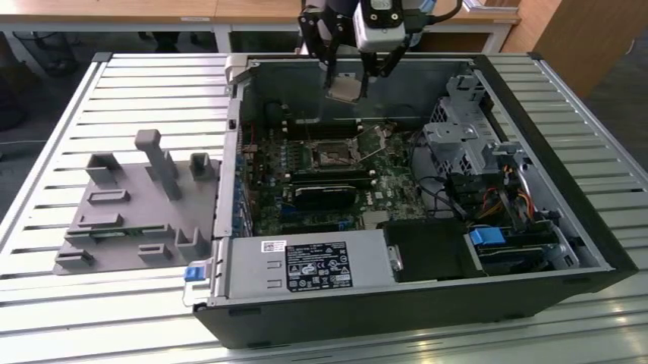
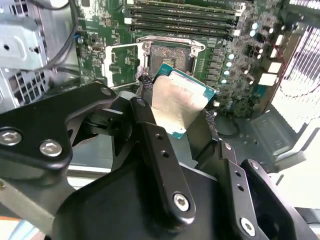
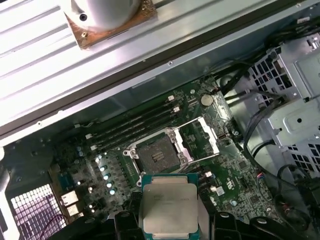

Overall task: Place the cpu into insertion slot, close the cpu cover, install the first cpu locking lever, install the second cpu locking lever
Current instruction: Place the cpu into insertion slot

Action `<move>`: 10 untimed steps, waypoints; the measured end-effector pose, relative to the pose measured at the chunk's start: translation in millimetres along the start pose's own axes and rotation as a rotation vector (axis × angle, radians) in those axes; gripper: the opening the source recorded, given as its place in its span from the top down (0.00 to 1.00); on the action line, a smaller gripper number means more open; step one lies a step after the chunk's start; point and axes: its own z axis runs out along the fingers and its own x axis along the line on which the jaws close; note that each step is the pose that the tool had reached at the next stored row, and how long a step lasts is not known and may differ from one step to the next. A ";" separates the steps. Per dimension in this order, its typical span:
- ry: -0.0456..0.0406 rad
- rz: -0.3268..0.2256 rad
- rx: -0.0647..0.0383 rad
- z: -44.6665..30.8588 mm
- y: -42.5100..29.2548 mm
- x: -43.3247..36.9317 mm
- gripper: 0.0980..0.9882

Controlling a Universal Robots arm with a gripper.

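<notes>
My gripper [image 1: 350, 80] hangs above the open computer case and is shut on the cpu [image 1: 344, 89], a flat square chip with a silver-grey face. In both wrist views the cpu [image 3: 170, 207] [image 2: 180, 100] sits between the black fingers [image 3: 125, 222], above the green motherboard. The insertion slot [image 3: 157, 155] [image 2: 167, 55] [image 1: 335, 155] is a dark square socket with nothing in it, below and ahead of the chip. The cpu cover [image 3: 202, 135] [image 2: 122, 65], a silver frame plate, is flipped open beside the socket.
Long black memory sticks [image 3: 135, 122] lie beside the socket. A metal drive cage [image 1: 456, 144] and cables fill the case at the exterior view's right; a power supply [image 1: 303, 265] sits at its front. A grey fixture tray [image 1: 132, 205] stands on the slatted table [image 1: 61, 303].
</notes>
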 end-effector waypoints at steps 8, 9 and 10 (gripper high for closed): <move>-0.0113 0.128 -0.002 1.7 -0.1 0.0 0.52; -0.0127 0.144 -0.003 1.8 -0.1 0.0 0.52; -0.0140 0.159 -0.003 2.1 -0.1 0.0 0.52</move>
